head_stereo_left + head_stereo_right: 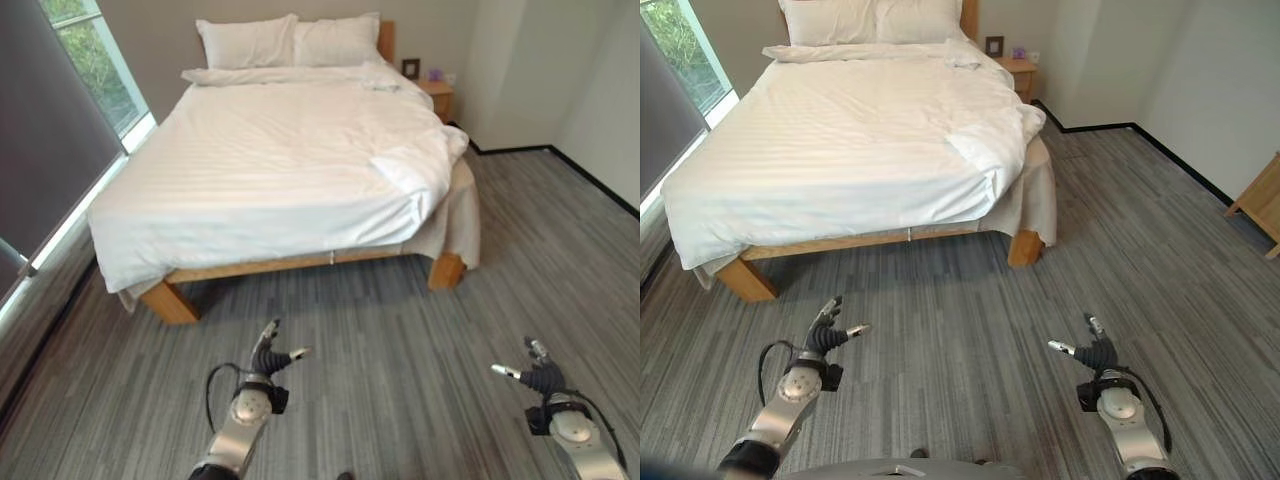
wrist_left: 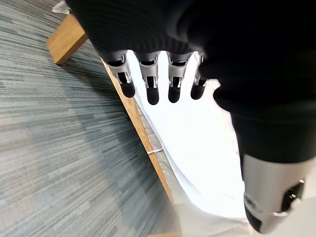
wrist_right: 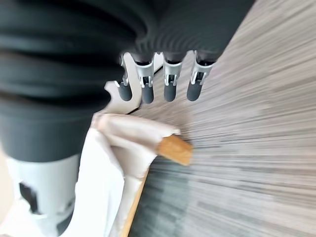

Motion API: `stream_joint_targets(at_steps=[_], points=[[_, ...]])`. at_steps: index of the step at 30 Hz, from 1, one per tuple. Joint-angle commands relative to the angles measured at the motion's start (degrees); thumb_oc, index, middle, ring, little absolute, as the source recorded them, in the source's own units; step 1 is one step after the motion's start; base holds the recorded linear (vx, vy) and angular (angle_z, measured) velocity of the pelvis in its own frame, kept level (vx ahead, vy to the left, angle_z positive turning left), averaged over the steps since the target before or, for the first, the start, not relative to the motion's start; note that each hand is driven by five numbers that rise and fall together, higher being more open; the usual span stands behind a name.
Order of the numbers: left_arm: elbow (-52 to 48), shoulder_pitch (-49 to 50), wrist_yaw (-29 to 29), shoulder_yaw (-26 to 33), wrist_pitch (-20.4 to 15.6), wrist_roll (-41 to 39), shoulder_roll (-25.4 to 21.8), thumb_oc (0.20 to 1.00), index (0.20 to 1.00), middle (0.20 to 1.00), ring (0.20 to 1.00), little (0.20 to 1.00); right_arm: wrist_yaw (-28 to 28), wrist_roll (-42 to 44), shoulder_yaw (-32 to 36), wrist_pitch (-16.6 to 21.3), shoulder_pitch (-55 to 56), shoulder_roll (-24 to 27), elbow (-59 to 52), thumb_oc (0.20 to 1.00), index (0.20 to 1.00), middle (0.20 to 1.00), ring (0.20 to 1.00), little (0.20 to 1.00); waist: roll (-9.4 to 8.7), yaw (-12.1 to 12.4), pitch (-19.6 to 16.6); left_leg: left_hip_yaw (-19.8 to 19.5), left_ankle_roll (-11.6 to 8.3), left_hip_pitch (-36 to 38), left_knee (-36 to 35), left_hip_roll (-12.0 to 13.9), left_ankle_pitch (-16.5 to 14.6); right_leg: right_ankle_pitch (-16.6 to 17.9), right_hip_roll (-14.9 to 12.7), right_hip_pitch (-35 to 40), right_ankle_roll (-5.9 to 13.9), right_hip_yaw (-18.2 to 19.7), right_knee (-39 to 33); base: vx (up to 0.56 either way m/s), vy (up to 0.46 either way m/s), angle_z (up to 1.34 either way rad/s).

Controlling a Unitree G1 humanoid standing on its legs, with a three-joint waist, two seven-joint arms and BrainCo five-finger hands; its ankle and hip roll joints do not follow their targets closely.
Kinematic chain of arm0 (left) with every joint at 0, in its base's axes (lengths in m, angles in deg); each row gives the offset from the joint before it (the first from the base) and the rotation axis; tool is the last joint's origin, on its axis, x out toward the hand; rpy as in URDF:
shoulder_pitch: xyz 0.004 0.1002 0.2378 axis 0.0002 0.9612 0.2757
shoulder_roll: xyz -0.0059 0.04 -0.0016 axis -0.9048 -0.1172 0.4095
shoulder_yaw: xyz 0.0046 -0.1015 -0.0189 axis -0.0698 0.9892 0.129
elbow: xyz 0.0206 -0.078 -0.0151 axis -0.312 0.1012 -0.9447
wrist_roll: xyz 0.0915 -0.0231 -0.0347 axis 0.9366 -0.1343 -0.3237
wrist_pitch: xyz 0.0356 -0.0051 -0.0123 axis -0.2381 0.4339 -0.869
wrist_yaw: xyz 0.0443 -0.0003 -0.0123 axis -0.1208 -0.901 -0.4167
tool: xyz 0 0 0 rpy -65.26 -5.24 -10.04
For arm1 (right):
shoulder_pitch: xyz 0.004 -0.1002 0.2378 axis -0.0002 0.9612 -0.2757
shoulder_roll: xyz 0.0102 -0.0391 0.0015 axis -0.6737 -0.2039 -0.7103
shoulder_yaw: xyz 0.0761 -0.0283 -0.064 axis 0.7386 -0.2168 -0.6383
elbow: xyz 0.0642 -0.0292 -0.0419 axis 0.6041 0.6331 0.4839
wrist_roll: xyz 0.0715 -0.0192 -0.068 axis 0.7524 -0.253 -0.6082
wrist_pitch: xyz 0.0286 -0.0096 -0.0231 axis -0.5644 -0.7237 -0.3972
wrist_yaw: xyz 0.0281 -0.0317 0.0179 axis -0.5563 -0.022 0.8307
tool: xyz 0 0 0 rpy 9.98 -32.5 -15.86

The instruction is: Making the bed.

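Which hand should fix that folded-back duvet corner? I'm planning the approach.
Probably the right hand: the rumpled duvet corner lies on the bed's right side. The left hand hangs open opposite the smooth part.

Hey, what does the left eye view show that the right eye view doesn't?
The left eye view shows more of the dark window blind along the robot's left wall. The right eye view alone shows a piece of wooden furniture at the right wall. Both show the bed, its white duvet folded back at the near right corner, two pillows, the nightstand, and the left hand and right hand open over the floor.
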Motion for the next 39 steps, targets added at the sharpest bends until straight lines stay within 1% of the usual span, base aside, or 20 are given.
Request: stream_joint_targets(at_steps=[1,6,9,12,14,16,17,19,21,22,23,25,26,28,32,33,34,36,38,39], points=[[-1.2,-2.6,1.2,1.2,-3.2,0.0,-1.1,1.0,1.0,1.0,1.0,1.0,1.4,-3.7,2.1,4.1,-1.9,2.5,-5.1,1.0,1.0,1.0,1.0,1.0,0.08,1.1,0.2,-1.3,-5.67,0.7,1.0,5.3,-1.7,-1.4,-2.8,-1.8,4.58,-0.5,1.4,0.0,0.0,0.0],[-4.7,-0.5,2.5,1.6,-2.9,-0.9,-1.0,1.0,1.0,1.0,1.0,1.0,1.6,-4.1,2.2,4.2,-1.6,1.6,-7.5,1.0,1.0,1.0,1.0,1.0,0.35,1.5,0.7,-1.9,-5.37,0.9,0.8,5.2,-2.5,-2.1,-2.9,-1.7,4.71,-0.2,1.4,0.03,0.0,0.0],[-5.9,-0.2,2.4,2.1,-2.7,-3.1,-1.0,1.0,1.0,1.0,1.0,1.0,0.7,-5.8,2.0,4.3,-2.3,1.2,-8.8,1.0,1.0,1.0,1.0,1.0,1.03,1.7,2.3,-1.1,-4.32,0.7,0.9,5.8,-2.7,-3.5,-3.2,-6.8,4.8,0.0,10.9,-0.06,0.02,-0.1],[-6.9,0.1,2.5,2.8,-3.3,-4.4,-1.8,1.0,1.0,1.0,1.0,1.0,0.5,-8.7,1.5,4.3,-3.1,0.7,-10.6,1.0,1.0,1.0,1.0,1.0,2.0,1.0,5.3,0.8,-3.15,1.3,0.8,5.9,-3.8,-0.5,-6.3,-15.9,9.44,-1.8,25.2,-0.06,0.038,-0.43],[-6.8,0.6,2.5,2.9,-3.5,-4.2,-2.2,1.0,1.0,1.0,1.0,1.0,0.1,-10.0,1.0,4.2,-3.4,0.0,-10.7,1.0,1.0,1.0,1.0,1.0,2.64,0.7,6.1,2.7,-3.62,2.8,0.6,6.1,-4.9,1.3,-9.4,-18.8,10.24,-5.7,25.7,0.12,-0.03,-0.51],[-6.4,1.4,3.2,3.1,-3.7,-3.6,-2.3,1.0,1.0,1.0,1.0,1.0,-0.7,-14.6,1.2,3.9,-2.7,0.9,-11.8,1.0,1.0,1.0,1.0,1.0,2.77,0.6,6.3,3.5,-4.48,4.0,0.6,6.5,-5.8,0.2,-10.4,-18.9,9.1,-8.8,21.7,0.25,-0.192,-0.75],[-5.1,1.1,2.9,3.0,-3.4,-2.8,-2.2,1.0,1.0,1.0,1.0,1.0,-1.7,-15.4,1.1,4.1,-0.9,0.1,-12.4,1.0,1.0,1.0,1.0,1.0,2.54,-0.2,6.1,3.1,-5.34,4.9,0.9,7.0,-6.6,-0.2,-8.6,-17.6,7.25,-9.9,16.0,0.24,-0.225,-0.29],[-4.1,1.1,2.9,2.8,-3.3,-2.9,-1.7,1.0,1.0,1.0,1.0,1.0,-1.7,-15.0,0.9,4.2,0.3,-0.4,-12.0,1.0,1.0,1.0,1.0,1.0,2.45,-0.9,5.9,2.4,-5.65,5.3,2.7,7.4,-7.4,-0.6,-7.7,-15.8,6.19,-9.4,13.2,0.21,-0.2,-0.01],[-4.2,1.4,3.0,2.8,-3.5,-3.7,-0.6,1.0,1.0,1.0,1.0,1.0,-1.1,-14.9,0.7,4.0,1.1,0.7,-12.1,1.0,1.0,1.0,1.0,1.0,3.03,-1.6,5.8,2.2,-6.21,4.4,9.7,7.8,-9.5,-1.6,-6.8,-12.8,4.59,-8.5,11.2,0.25,-0.157,0.35],[-4.1,1.8,3.2,3.2,-3.7,-5.5,0.4,1.0,1.0,1.0,1.0,1.0,-0.1,-13.7,0.8,4.2,1.7,1.8,-13.0,1.0,1.0,1.0,1.0,1.0,3.56,-1.7,6.5,2.4,-7.59,0.1,22.6,8.4,-7.0,-2.7,-5.7,-10.5,2.22,-7.8,10.2,0.19,-0.124,0.22],[-4.1,1.7,3.2,3.2,-3.7,-5.5,0.4,1.0,1.0,1.0,1.0,1.0,-0.1,-13.7,0.8,4.2,1.6,1.8,-13.0,1.0,1.0,1.0,1.0,1.0,3.44,-1.8,6.4,2.3,-7.57,-0.3,22.7,8.2,-6.8,-2.4,-5.9,-10.8,2.17,-7.8,10.0,0.15,-0.181,0.02],[-4.7,1.6,3.2,2.8,-3.7,-7.0,1.0,1.0,1.0,1.0,1.0,1.0,0.5,-12.7,1.2,4.3,2.3,3.4,-13.4,1.0,1.0,1.0,1.0,1.0,2.5,-0.8,8.6,0.8,-8.99,-5.6,36.3,8.5,-1.5,-3.5,-5.2,-7.0,0.15,-7.3,8.0,0.13,-0.226,-0.36],[-4.8,1.3,3.2,2.5,-3.7,-7.3,1.0,1.0,1.0,1.0,1.0,1.0,0.4,-12.3,1.4,4.2,2.3,3.9,-13.5,1.0,1.0,1.0,1.0,1.0,1.9,-0.2,9.6,0.1,-9.1,-8.3,41.7,8.0,-0.8,-3.7,-5.4,-6.0,-0.62,-7.1,7.4,0.24,-0.288,-0.46],[-5.0,0.7,3.0,1.6,-3.7,-7.0,0.9,1.0,1.0,1.0,1.0,1.0,0.8,-10.8,2.0,4.1,2.6,4.4,-14.2,1.0,1.0,1.0,1.0,1.0,0.96,0.5,10.8,0.9,-8.58,-13.6,44.1,7.3,-0.7,-4.0,-5.9,-3.9,-0.57,-6.9,5.2,0.19,-0.15,-0.34],[-5.4,0.9,2.3,1.4,-3.6,-7.1,1.8,1.0,1.0,1.0,1.0,1.0,1.0,-11.1,1.7,3.5,1.8,4.5,-13.3,1.0,1.0,1.0,1.0,1.0,2.33,2.4,10.2,4.3,-7.57,-17.5,27.6,7.6,-0.9,-5.7,-4.6,0.4,1.47,-4.9,2.1,0.32,0.025,-0.45],[-5.4,0.9,2.3,1.4,-3.6,-7.1,1.8,1.0,1.0,1.0,1.0,1.0,1.0,-11.1,1.7,3.5,1.8,4.5,-13.3,1.0,1.0,1.0,1.0,1.0,2.26,2.5,10.2,4.5,-7.56,-17.3,27.4,7.6,-0.9,-5.7,-4.7,0.5,1.49,-4.8,2.1,0.54,0.115,-0.39],[-5.2,1.1,2.2,1.2,-3.4,-6.5,2.6,1.0,1.0,1.0,1.0,1.0,1.0,-11.3,1.6,3.6,1.6,4.4,-12.7,1.0,1.0,1.0,1.0,1.0,3.72,3.4,9.3,6.2,-8.17,-16.6,13.1,9.3,3.9,-7.4,-3.2,2.6,2.67,-4.7,1.7,0.55,0.123,-0.32],[-4.9,1.0,1.8,0.8,-2.9,-5.7,3.2,1.0,1.0,1.0,1.0,1.0,0.3,-12.0,1.1,3.5,0.8,4.8,-11.1,1.0,1.0,1.0,1.0,1.0,4.26,4.5,8.5,9.4,-9.3,-18.6,1.6,12.0,8.6,-10.0,-3.1,6.3,3.77,-5.0,1.5,0.7,0.166,-0.17],[-4.8,0.8,1.6,0.8,-2.7,-5.8,3.4,1.0,1.0,1.0,1.0,1.0,0.3,-11.9,0.9,3.2,0.3,4.9,-10.6,1.0,1.0,1.0,1.0,1.0,4.06,4.5,8.2,11.2,-9.75,-19.7,1.2,13.1,8.9,-10.3,-3.9,7.1,4.22,-5.5,1.7,0.43,0.132,-0.03],[-4.5,0.9,1.1,1.1,-2.3,-5.8,3.5,1.0,1.0,1.0,1.0,1.0,0.1,-12.3,0.8,2.8,-0.2,5.1,-10.7,1.0,1.0,1.0,1.0,1.0,4.01,4.5,7.6,14.7,-10.19,-20.6,1.3,14.8,9.6,-11.1,-4.3,8.8,4.86,-6.2,1.8,0.72,0.218,0.06]])
